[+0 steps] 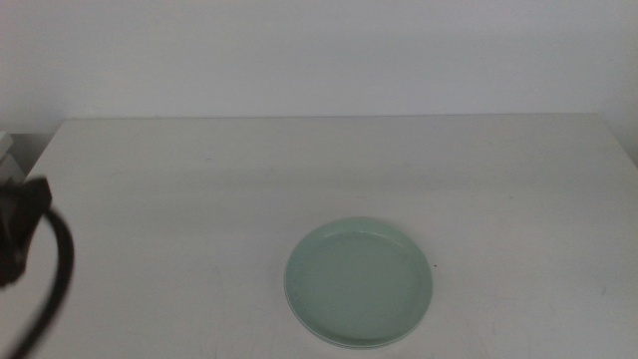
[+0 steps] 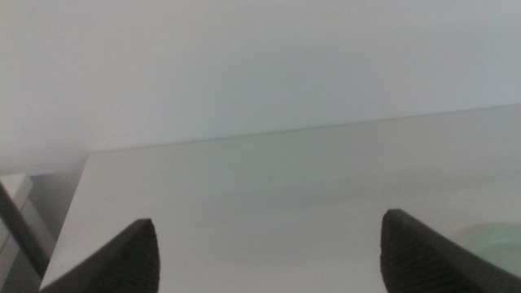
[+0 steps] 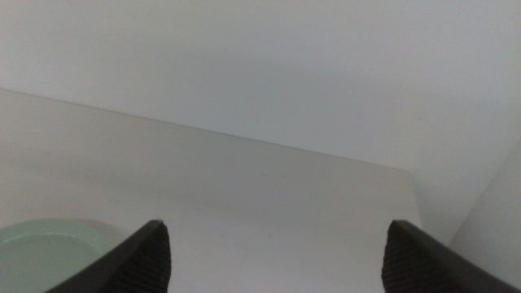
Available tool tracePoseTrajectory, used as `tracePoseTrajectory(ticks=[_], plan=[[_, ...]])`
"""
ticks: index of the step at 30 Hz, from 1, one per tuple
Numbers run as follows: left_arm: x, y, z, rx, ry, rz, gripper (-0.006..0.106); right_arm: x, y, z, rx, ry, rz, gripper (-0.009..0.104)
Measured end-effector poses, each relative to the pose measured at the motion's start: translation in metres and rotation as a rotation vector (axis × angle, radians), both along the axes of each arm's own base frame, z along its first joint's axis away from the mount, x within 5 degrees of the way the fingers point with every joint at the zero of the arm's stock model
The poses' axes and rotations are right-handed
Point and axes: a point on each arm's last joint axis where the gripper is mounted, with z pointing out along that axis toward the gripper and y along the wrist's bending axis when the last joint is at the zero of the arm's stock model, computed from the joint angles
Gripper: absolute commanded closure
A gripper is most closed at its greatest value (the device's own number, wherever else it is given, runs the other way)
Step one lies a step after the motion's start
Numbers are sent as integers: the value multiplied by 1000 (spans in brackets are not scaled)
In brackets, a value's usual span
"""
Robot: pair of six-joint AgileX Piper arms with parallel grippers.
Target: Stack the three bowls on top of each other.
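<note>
You are looking at a mint green bowl [image 1: 360,284] sitting right side up on the white table [image 1: 199,189], near the front edge and a little right of the middle in the middle view. It is lying flat with its opening facing upward. Being round, it is showing no long axis and pointing no particular way. A thin pale rim is peeking out under its near-left edge, so it seems to be resting on another dish, though you cannot tell the colour or how many are lying beneath.

Your left gripper [image 2: 269,256] is hanging over bare table, its two dark jaws standing wide apart with nothing between them. A sliver of the green bowl [image 2: 496,242] is showing just beside one jaw in the left wrist view.

Your right gripper [image 3: 277,256] is likewise hovering over the table, jaws spread wide and holding nothing, with the green bowl [image 3: 49,248] lying off to one side.

In the middle view, a dark cable and arm part [image 1: 30,249] are showing at the left edge, well apart from the bowl.
</note>
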Motion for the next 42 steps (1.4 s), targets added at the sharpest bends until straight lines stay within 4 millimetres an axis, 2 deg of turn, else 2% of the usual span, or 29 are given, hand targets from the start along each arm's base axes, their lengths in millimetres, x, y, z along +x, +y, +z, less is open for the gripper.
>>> tracePoseTrajectory(ticks=[8,12,19,28,31,37,42], plan=[[-18,3,-44,-12,-32,23,7,-26,-1,-38,21,-103,-14,29],[-20,4,-45,-17,-83,37,7,-23,-3,-60,11,-113,-31,29],[-21,4,-48,-15,-48,28,7,-18,-3,-91,5,-23,-32,29],[-21,3,-50,-14,-42,27,7,-17,-3,-101,1,14,-31,29],[-29,4,-56,-16,-64,26,7,-18,-3,-104,-7,13,-32,29],[-42,5,-81,-16,-83,25,7,-30,-7,-109,-103,-54,-48,29],[-52,5,-107,1,-108,25,7,-41,-8,-114,-109,-128,-54,29]])
